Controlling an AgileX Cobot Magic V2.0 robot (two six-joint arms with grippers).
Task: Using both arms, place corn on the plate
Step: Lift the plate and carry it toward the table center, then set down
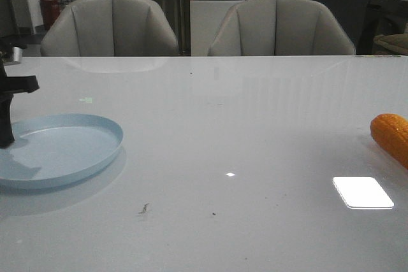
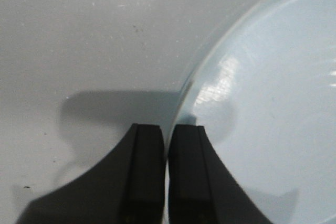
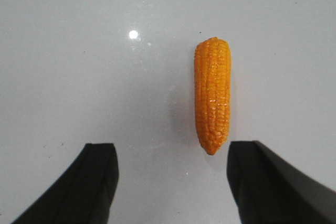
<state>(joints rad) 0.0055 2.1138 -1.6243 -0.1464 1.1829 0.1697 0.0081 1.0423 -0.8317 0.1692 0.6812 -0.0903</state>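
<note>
The pale blue plate is held above the white table at the left. My left gripper stands at the plate's left rim. In the left wrist view the plate fills one side, and its rim runs into the thin gap between the left gripper's nearly closed fingers, which pinch it. The orange corn lies on the table at the right edge, partly cut off. In the right wrist view the corn lies lengthwise just beyond my right gripper, which is wide open and empty. The cob's narrow tip is close to one finger.
Two grey chairs stand behind the table's far edge. A bright rectangular light reflection lies on the table near the front right. A few small dark specks mark the table near the front.
</note>
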